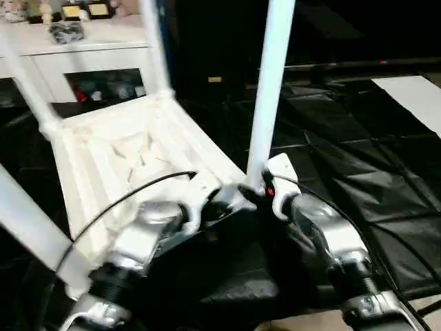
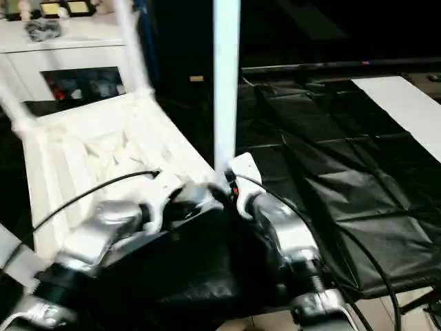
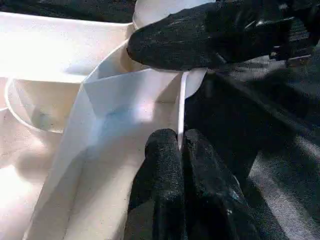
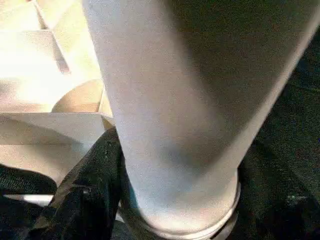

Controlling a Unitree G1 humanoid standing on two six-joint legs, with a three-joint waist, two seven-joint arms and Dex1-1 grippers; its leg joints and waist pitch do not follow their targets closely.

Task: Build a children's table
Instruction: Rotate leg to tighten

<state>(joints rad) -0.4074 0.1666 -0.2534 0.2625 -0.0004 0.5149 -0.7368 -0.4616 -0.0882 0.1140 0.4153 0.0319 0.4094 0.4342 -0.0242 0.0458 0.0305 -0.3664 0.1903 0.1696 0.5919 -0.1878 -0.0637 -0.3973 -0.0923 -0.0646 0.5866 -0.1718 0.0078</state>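
we have the children's table (image 1: 138, 148) lying upside down on the black plastic sheeting (image 1: 358, 152) that covers the work table, its ribbed underside facing up and its legs pointing upward. the near right corner of the tabletop is where we are working. our left end effector (image 3: 179, 150) is closed, its fingers (image 3: 165, 165) pinching the thin rim of the tabletop just beside that corner socket; we judge this grip is there to steady the top while the leg is dealt with. our right end effector (image 1: 265, 189) sits at the base of the near right leg (image 1: 270, 89), and the right wrist view shows one dark finger (image 4: 90, 190) on each side of the tube just above the socket collar; the jaws stand fairly wide around the tube, but we cannot tell whether they actually clamp it. the leg stands upright in its socket and looks seated. two far legs (image 1: 155, 48) also stand in their sockets, and a fourth crosses the near left of the head view. behind the tabletop stands a white cabinet (image 1: 83, 55) with glass doors.
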